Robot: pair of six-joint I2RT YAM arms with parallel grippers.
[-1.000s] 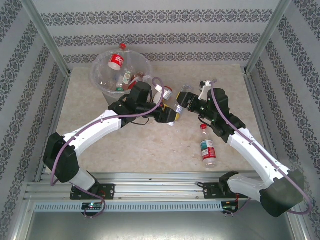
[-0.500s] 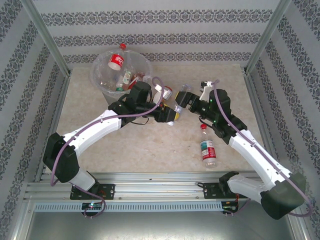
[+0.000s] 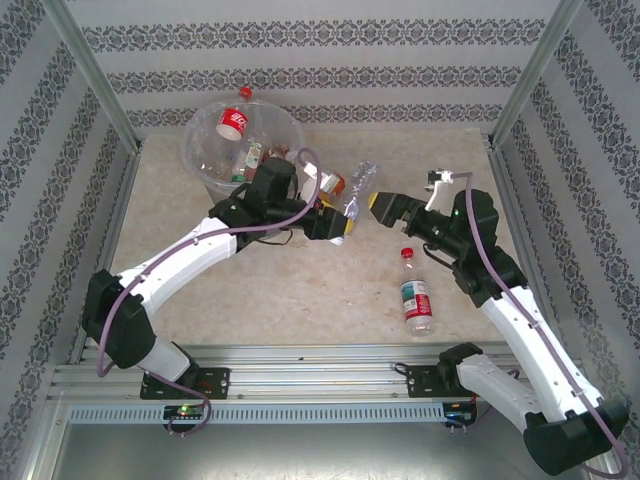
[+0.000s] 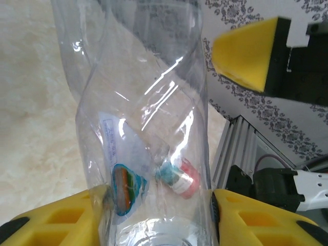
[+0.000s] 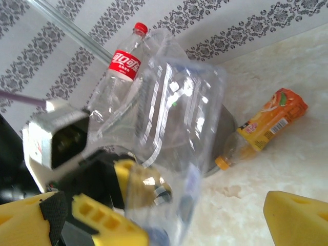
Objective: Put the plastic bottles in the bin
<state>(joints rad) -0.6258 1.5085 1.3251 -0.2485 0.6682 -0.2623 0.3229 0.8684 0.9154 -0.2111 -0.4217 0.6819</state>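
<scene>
Left gripper [image 3: 342, 222] is pinching a crumpled clear bottle [image 3: 361, 186] just right of the bin [image 3: 203, 160], long axis sticking straight out of the jaws, far end angled away from the bin. Right gripper [image 5: 205, 220] is spread wide.

The clear, thin-walled plastic bottle [image 4: 148, 128] is gleaming with glossy highlights along its crumpled creases. The yellow jaws at its sides are looking matt and spongy, like foam. The beige mottled counter [image 3: 300, 290] is showing a smooth, dull, stone-like finish. The grey translucent round plastic bin [image 3: 197, 150] is shining faintly. The silver metal frame rails [image 3: 300, 362] are glinting softly.
</scene>
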